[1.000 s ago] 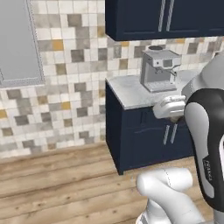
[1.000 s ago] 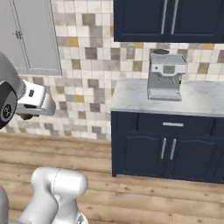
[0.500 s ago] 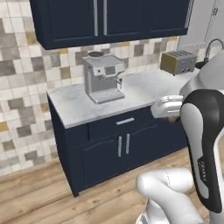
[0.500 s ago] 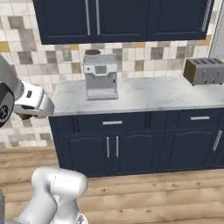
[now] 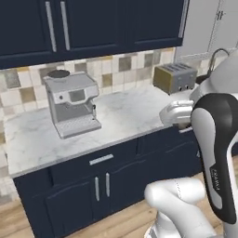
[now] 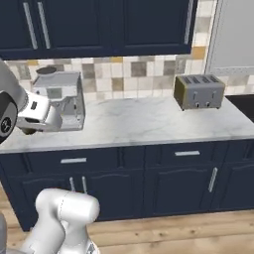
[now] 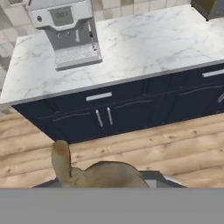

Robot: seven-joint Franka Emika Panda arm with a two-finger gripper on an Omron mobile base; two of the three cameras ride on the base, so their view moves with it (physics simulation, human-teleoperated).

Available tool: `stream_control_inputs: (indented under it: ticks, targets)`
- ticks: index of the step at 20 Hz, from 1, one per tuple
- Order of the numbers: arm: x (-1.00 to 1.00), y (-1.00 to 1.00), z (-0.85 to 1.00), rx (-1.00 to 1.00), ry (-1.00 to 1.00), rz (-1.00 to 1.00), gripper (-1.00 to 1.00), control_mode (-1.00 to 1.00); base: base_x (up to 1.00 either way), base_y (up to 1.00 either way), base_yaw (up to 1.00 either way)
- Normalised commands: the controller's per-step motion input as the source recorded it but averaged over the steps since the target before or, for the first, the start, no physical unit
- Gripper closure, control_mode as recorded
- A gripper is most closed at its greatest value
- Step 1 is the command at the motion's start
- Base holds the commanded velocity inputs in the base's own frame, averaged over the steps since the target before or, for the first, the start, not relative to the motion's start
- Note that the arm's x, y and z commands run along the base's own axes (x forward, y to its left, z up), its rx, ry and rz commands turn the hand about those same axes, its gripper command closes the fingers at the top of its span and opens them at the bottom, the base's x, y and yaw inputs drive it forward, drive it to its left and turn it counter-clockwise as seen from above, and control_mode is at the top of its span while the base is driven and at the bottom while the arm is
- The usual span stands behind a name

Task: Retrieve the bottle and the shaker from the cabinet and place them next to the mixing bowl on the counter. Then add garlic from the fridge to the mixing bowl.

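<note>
Our pincer (image 5: 168,114) is clamped on the tan-brown garlic (image 7: 101,174) — it sits right in the jaws. Ahead of the pincer we see the marble counter (image 7: 144,48) — coffee machine (image 7: 70,30) and toaster (image 6: 199,91) on it.

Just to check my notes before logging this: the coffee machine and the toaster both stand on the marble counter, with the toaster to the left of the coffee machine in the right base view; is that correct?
Not quite. In the right base view the toaster stands to the right of the coffee machine, not the left. Both do stand on the marble counter.
</note>
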Motion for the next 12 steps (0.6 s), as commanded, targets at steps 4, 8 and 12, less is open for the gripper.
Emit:
stream_control_inputs:
  ticks: [4,8,12]
  targets:
    - [0.0,0.0,0.0,0.0,0.0,0.0,1.0,1.0,0.76,-1.0,-0.04]
    - [0.0,0.0,0.0,0.0,0.0,0.0,1.0,1.0,0.46,-1.0,-0.12]
    - [0.0,0.0,0.0,0.0,0.0,0.0,1.0,1.0,0.22,-1.0,-0.19]
